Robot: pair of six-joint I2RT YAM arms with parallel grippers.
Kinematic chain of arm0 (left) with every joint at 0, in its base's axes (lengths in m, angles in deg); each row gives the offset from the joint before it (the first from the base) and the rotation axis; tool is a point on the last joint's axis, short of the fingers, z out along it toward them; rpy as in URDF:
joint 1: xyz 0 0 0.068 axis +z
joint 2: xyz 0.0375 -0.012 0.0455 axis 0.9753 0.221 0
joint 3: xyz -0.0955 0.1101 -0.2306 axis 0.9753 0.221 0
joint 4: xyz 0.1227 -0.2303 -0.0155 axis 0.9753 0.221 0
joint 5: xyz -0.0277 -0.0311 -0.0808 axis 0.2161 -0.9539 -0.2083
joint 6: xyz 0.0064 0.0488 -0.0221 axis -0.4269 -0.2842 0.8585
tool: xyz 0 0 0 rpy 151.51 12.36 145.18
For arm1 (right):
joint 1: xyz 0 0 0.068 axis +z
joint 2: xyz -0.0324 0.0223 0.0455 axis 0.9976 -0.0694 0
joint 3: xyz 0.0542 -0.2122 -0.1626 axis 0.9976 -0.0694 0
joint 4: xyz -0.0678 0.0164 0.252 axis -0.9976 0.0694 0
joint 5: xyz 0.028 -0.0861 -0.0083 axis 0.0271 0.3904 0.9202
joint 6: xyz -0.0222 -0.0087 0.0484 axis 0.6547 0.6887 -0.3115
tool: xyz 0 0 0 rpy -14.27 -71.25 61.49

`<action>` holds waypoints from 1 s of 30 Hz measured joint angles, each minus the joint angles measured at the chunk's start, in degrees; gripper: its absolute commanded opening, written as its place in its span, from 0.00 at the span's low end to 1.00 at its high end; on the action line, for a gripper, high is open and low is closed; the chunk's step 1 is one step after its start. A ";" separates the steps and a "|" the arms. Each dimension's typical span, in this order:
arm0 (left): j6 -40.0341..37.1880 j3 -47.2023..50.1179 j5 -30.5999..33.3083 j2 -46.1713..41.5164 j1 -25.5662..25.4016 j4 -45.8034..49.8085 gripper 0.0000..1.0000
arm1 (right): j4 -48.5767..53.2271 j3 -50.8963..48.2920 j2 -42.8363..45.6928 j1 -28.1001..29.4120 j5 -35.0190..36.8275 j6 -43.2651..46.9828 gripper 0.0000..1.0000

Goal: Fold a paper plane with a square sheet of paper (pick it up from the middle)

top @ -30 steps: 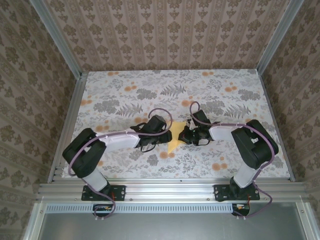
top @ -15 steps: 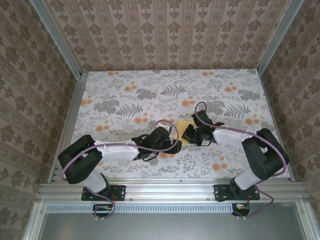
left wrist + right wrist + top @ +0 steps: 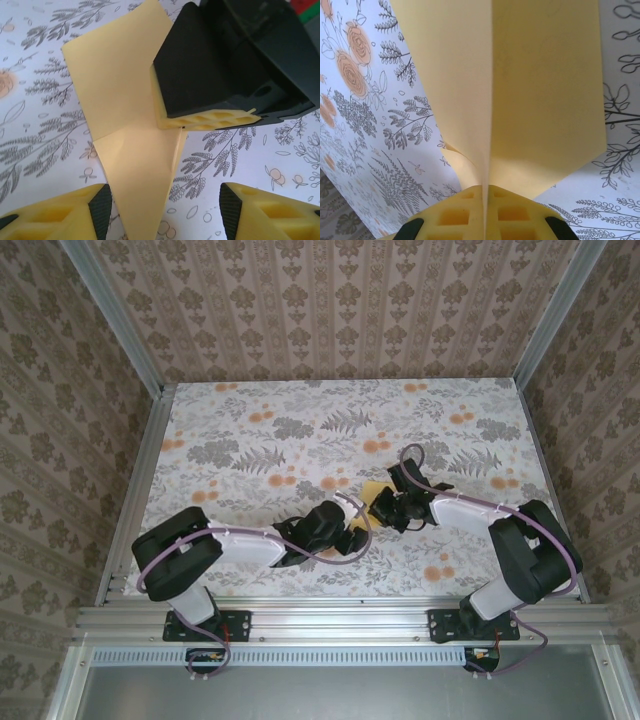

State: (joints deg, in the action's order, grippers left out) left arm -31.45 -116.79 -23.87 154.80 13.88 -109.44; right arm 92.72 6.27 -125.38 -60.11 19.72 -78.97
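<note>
Just right of centre, paper (image 3: 371, 491): part-folded, one flap raised.
Right gripper (image 3: 487, 200): clenched on the crease, apparently to steady it.
Left gripper (image 3: 165, 200): released, straddling the tip, probably to press.

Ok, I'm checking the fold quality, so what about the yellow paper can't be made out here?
Top view: paper mostly hidden by left gripper and right gripper; its folds too small to read.
Left wrist view: right gripper covers its right side; frame bottom cuts its tip.
Right wrist view: frame top cuts off its far end.
</note>
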 measured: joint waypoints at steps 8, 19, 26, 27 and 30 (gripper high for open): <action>-5.92 0.00 -0.42 4.98 -0.02 -5.51 0.52 | -0.42 -0.59 0.04 -0.85 -0.90 -1.42 0.00; -9.03 -0.02 -0.42 8.72 -0.07 -9.25 0.40 | -1.81 -1.18 0.04 -1.29 -2.19 -2.51 0.00; -10.03 -0.20 -0.37 9.57 -0.07 -9.73 0.26 | -1.86 -1.18 0.04 -1.40 -2.62 -2.75 0.04; -10.10 -0.24 -0.37 9.60 -0.07 -9.68 0.23 | -1.86 -1.18 0.09 -1.49 -2.64 -2.73 0.08; -10.19 -0.52 -0.42 9.60 -0.07 -9.66 0.19 | -1.81 -1.18 0.57 -2.05 -3.15 -2.10 0.23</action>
State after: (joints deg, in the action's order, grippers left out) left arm -41.64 -117.32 -24.29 164.40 13.82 -119.10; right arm 90.91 5.09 -124.81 -62.17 16.57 -81.07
